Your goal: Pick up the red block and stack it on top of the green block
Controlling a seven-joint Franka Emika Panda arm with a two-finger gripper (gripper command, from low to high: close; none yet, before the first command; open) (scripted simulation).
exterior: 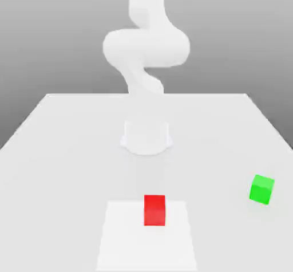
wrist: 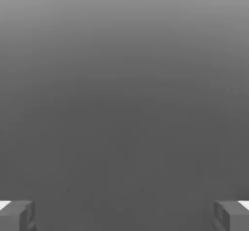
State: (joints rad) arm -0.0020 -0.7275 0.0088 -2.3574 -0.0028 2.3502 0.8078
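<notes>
The red block (exterior: 154, 210), a small bright red cube, rests on the white table (exterior: 68, 150) near its front edge in the exterior view. The green block (exterior: 261, 189), a cube of about the same size, sits apart from it toward the exterior view's right, slightly turned. In the hand view my gripper (wrist: 124, 218) is open. Its two grey fingertips (wrist: 17, 215) stand far apart with nothing between them, against a plain grey background.
The arm's round base (exterior: 147, 136) stands mid-table behind the red block, and the white arm (exterior: 146, 47) rises and bends above it. A lighter square patch (exterior: 120, 236) lies under the red block. The table's far edge (exterior: 146, 95) meets a grey backdrop.
</notes>
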